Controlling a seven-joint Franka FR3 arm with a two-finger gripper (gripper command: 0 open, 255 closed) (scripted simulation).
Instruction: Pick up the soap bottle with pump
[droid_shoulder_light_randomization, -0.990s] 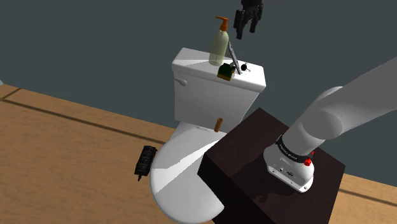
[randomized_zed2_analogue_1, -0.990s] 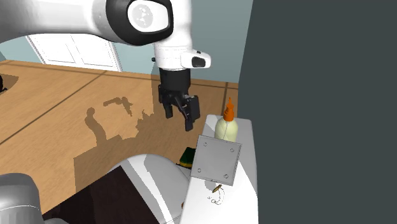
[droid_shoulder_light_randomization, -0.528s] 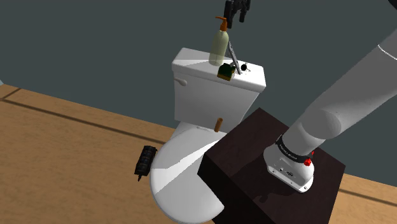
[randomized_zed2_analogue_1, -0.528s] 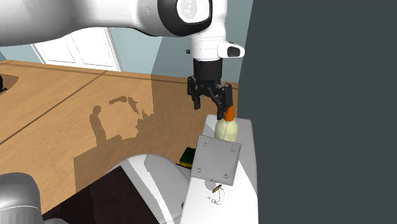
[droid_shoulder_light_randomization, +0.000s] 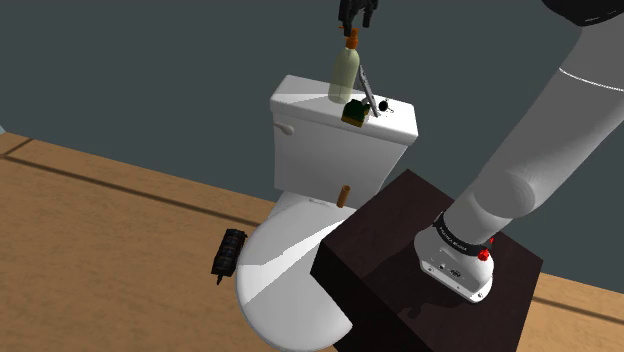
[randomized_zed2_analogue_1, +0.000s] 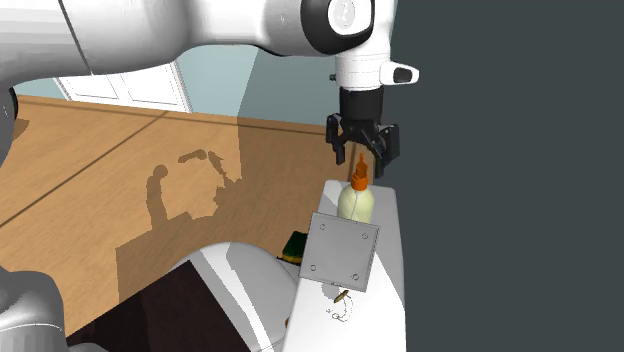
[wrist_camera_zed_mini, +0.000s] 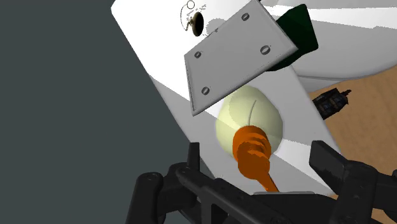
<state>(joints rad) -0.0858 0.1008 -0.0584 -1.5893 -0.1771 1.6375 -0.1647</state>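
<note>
On top of the toilet tank (droid_shoulder_light_randomization: 300, 140), from the shoulder view, the soap bottle (droid_shoulder_light_randomization: 345, 75) stands upright near the rear edge, pale green with an orange pump. The gripper (droid_shoulder_light_randomization: 357, 14) hangs straight above it, tips down at the pump. Just beside the soap bottle on the tank a grey plate (droid_shoulder_light_randomization: 369, 88) leans, with a green block (droid_shoulder_light_randomization: 354, 112) at its foot.

From the second exterior view, the gripper (randomized_zed2_analogue_1: 362, 158) points down over the tank, fingers parted, one on either side of the pump (randomized_zed2_analogue_1: 359, 176). I cannot tell whether they touch it. The soap bottle (randomized_zed2_analogue_1: 356, 205) stands behind the grey plate (randomized_zed2_analogue_1: 341, 252).

Along the wrist view, the two fingers (wrist_camera_zed_mini: 331, 162) stand well apart with the pump (wrist_camera_zed_mini: 253, 153) between them, clasping nothing. The soap bottle (wrist_camera_zed_mini: 251, 118) rests on the tank, close against the grey plate (wrist_camera_zed_mini: 238, 54).
</note>
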